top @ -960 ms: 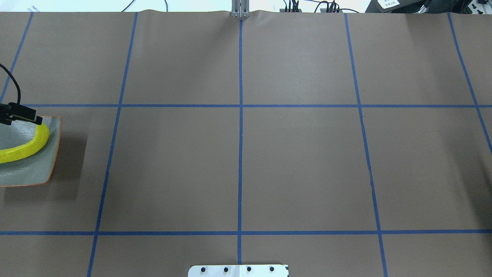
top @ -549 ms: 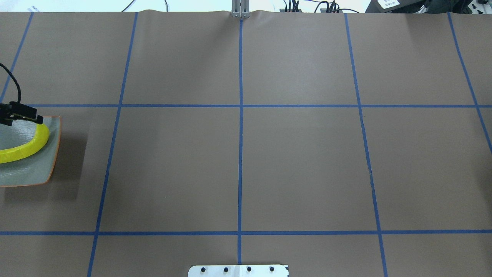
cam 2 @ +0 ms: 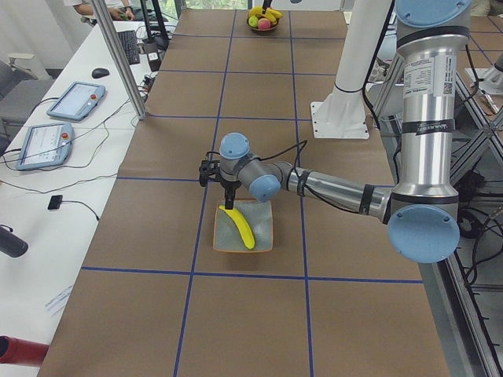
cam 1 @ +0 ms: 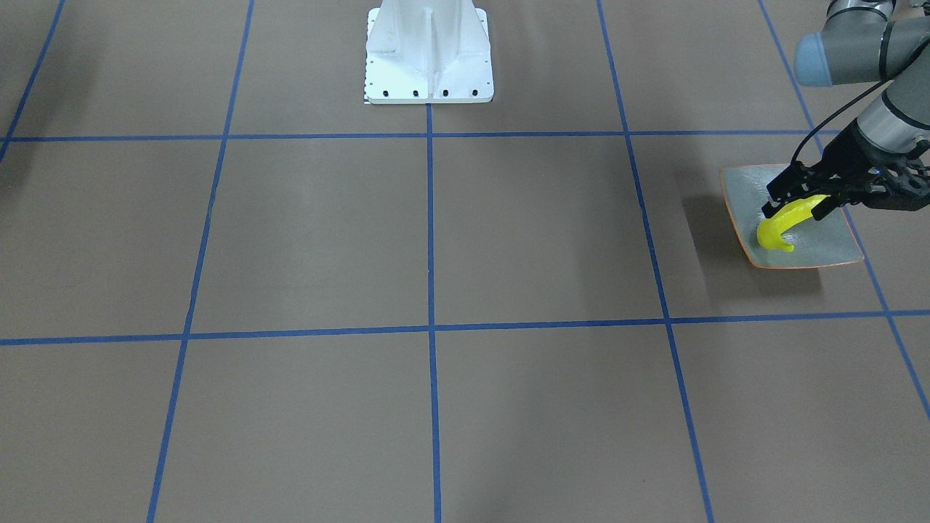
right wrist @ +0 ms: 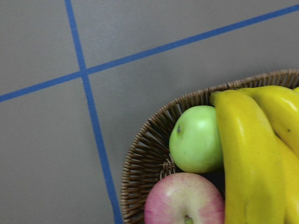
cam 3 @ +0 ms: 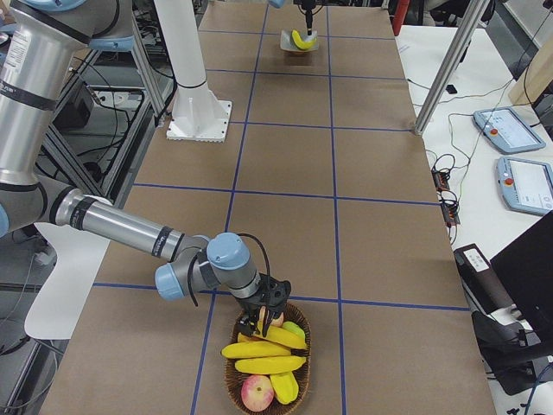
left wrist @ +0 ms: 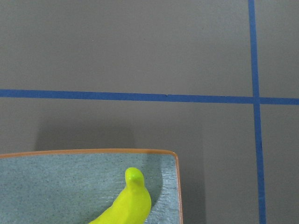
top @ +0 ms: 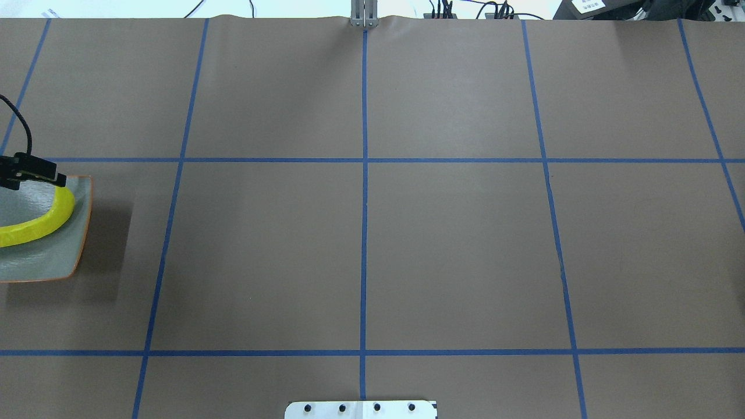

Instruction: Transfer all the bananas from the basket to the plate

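On the brown worktop (cam 1: 508,232), which is marked into squares with blue tape (cam 1: 429,240), the plate (cam 1: 741,196) sits far out on the robot's left side, and one bright yellow banana (cam 1: 781,225) lies across its grey-green centre. The left hand (cam 1: 793,205) hangs low over the plate's far part. Its two black fingers (cam 1: 776,195) are spread wider than the fruit and stand on either side of the banana's upper end, with nothing gripped between them. The left wrist camera looks down past the plate's orange rim (left wrist: 176,186) and shows the banana's tip (left wrist: 133,175) resting on the dish close to that corner. At the other end of the worktop, on the robot's right, a round wicker basket (cam 3: 238,372) holds at least three more yellow bananas (cam 3: 259,350) piled together with a green apple (cam 3: 295,328) and a pink apple (cam 3: 257,393). The right hand (cam 3: 263,318) is down at the basket's far rim, just above the fruit. It shows only in the right-side view, where it is open, but I cannot tell how far or whether it has hold of anything. The right wrist camera shows the green apple and the pink apple against the basket's wall, with two bananas beside them.
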Available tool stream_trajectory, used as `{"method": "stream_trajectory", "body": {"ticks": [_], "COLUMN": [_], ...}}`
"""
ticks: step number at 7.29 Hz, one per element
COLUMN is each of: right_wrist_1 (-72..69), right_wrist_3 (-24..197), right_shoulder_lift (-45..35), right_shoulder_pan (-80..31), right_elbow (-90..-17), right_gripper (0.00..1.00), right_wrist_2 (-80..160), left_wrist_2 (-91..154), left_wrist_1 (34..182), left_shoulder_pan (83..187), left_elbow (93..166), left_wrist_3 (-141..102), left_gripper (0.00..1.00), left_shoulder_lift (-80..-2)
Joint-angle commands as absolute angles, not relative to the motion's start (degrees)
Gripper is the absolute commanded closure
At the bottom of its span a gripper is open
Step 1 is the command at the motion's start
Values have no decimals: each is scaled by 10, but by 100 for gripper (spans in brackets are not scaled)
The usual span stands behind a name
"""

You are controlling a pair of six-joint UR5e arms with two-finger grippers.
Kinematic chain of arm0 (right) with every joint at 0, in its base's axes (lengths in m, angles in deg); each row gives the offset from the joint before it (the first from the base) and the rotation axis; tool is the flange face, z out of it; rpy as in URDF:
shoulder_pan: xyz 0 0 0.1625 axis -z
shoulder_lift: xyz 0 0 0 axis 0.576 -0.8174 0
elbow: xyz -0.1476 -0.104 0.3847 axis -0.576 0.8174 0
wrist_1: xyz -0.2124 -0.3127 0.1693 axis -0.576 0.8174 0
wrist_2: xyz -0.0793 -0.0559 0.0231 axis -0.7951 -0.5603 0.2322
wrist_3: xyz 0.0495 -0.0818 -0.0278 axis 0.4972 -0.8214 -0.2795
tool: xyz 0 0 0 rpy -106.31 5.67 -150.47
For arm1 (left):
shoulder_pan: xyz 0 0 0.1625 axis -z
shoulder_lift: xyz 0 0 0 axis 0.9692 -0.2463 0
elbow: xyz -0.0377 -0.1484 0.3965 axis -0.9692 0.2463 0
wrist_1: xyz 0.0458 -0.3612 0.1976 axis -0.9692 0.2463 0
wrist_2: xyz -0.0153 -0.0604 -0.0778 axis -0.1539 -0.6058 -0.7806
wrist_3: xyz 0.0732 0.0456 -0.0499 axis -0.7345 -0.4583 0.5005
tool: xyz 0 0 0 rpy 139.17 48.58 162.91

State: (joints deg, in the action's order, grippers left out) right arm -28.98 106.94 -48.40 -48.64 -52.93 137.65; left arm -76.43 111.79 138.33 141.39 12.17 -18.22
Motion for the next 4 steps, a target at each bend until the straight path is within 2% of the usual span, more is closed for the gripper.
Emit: {"method": "stream_trajectory", "body": {"ticks": [1, 4], "right_wrist_1": [-284, -283], "right_wrist_3": [1064, 1067], "right_shoulder_lift": [-480, -471], "right_shoulder_pan": [-485, -468], "right_elbow": [-528, -514], "right_gripper": [2, 2], "right_wrist_2": [1371, 1374], "left_wrist_2": [-764, -763], "left_wrist_1": [1118, 1118], "left_shoulder_pan": [1383, 1383], "left_elbow": [1414, 1412], "left_wrist_3": [122, 121], "left_gripper": [1, 1], "left_shoulder_lift": [-182, -182]}}
